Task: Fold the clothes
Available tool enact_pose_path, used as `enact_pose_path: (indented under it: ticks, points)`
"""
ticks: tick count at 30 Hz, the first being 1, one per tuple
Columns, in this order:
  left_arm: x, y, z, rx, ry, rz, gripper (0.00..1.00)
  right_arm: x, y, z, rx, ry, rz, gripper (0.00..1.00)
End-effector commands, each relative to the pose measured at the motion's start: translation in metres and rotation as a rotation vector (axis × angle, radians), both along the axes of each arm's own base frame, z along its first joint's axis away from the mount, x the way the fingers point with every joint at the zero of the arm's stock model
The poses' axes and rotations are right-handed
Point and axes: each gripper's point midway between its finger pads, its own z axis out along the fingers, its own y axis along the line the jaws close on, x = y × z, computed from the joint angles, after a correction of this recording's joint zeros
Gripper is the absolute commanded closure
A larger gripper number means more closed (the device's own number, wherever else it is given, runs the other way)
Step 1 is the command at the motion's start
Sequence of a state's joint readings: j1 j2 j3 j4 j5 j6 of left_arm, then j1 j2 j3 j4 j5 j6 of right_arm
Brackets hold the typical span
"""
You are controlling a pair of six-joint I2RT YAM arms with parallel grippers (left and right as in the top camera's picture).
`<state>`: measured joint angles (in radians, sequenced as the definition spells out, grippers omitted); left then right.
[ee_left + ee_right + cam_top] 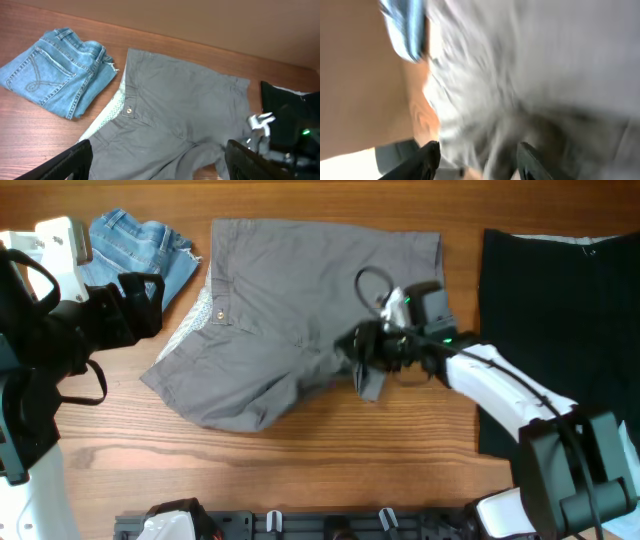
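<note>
The shorts [290, 300] lie spread at the middle of the surface [300, 480], reaching toward its far edge. The waist is to the left and its pale lining shows. The far half is flat. The near half is rumpled and bulges toward the near edge, and no clean fold shows, so I judge the task barely begun: halving and squaring remain.

The right pincer [365, 365] is above the cloth near the crotch. Its wrist view is blurred, so I cannot tell whether it is grasping fabric. The left pincer [148, 302] hovers released beside the waist, holding nothing. Denim shorts [140, 245] sit at the far left corner, and a black garment [560, 330] lies along the right edge.
</note>
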<state>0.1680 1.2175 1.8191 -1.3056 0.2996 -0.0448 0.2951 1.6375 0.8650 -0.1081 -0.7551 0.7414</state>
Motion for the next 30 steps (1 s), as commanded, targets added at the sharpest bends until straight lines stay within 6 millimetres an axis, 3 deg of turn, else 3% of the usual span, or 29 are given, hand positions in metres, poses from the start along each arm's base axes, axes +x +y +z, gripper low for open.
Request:
enact_pose_path:
  ticks: [1, 6, 10, 12, 14, 18, 25, 28, 30]
  points:
    - [0.002, 0.000, 0.000, 0.015, -0.001, -0.010, 0.16, 0.016, -0.015, 0.016, -0.009, -0.133, 0.019, 0.45]
    - [0.003, 0.000, -0.001, 0.015, 0.001, -0.010, 0.16, -0.019, -0.003, 0.018, 0.066, -0.082, 0.175, 0.47]
    - [0.003, 0.000, -0.001, 0.014, 0.002, -0.009, 0.15, -0.055, 0.001, -0.002, 0.002, 0.037, 0.247, 0.49]
    - [0.003, 0.000, -0.001, 0.015, 0.002, -0.010, 0.15, -0.068, -0.013, -0.023, -0.120, 0.136, 0.214, 0.45]
    - [0.003, 0.000, -0.001, 0.014, 0.002, -0.010, 0.15, -0.079, -0.040, -0.048, -0.308, 0.223, 0.159, 0.36]
    - [0.003, 0.000, -0.001, 0.015, 0.001, -0.010, 0.16, -0.081, -0.060, -0.060, -0.426, 0.242, 0.126, 0.34]
    - [0.003, 0.000, -0.001, 0.015, 0.001, -0.010, 0.15, -0.100, -0.032, -0.044, -0.259, 0.308, 0.197, 0.25]
    - [0.003, 0.000, -0.001, 0.015, 0.001, -0.010, 0.15, -0.109, -0.021, -0.044, -0.259, 0.345, 0.199, 0.11]
    - [0.003, 0.000, -0.001, 0.015, 0.002, -0.010, 0.15, -0.115, -0.013, -0.047, -0.285, 0.371, 0.191, 0.08]
